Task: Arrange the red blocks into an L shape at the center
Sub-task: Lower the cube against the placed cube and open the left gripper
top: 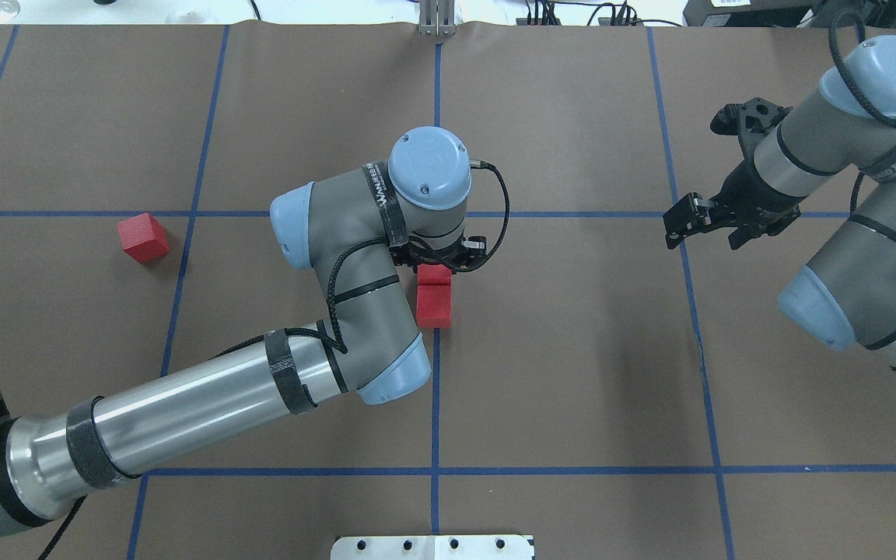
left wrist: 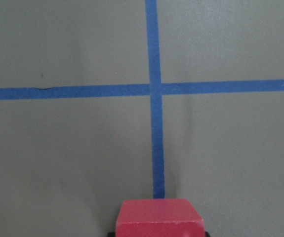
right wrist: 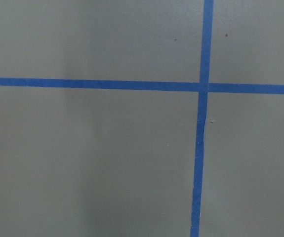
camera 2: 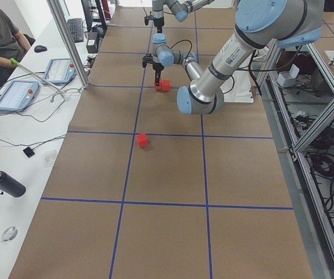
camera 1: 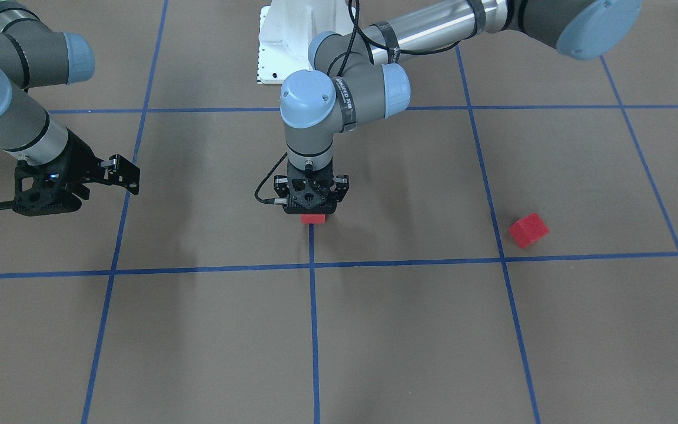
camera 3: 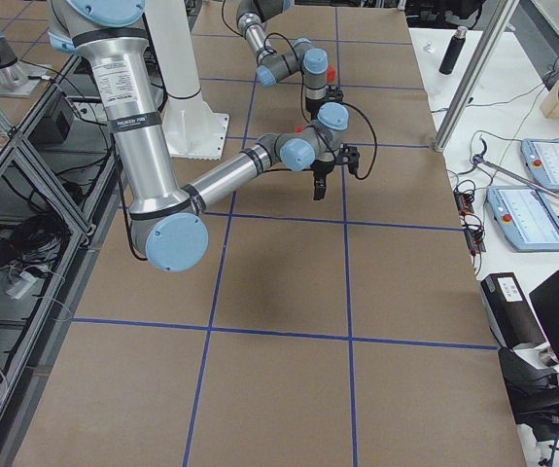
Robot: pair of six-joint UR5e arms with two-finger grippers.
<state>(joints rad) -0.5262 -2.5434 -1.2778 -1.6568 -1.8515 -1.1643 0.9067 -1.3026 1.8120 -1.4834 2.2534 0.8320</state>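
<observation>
My left gripper (top: 435,264) points straight down at the center, on the central blue tape line (top: 435,389). It is shut on a red block (top: 434,274), which also shows in the front view (camera 1: 313,218) and at the bottom of the left wrist view (left wrist: 156,217). A second red block (top: 434,306) lies flat against it on the robot's side. The third red block (top: 143,238) lies alone far to the robot's left, and it also shows in the front view (camera 1: 528,229). My right gripper (top: 708,232) hovers open and empty to the right.
The white robot base plate (top: 432,547) is at the near edge. My left forearm (top: 207,412) stretches low across the near-left squares. A person sits at a side bench (camera 2: 15,99) with tablets beyond the table's far side.
</observation>
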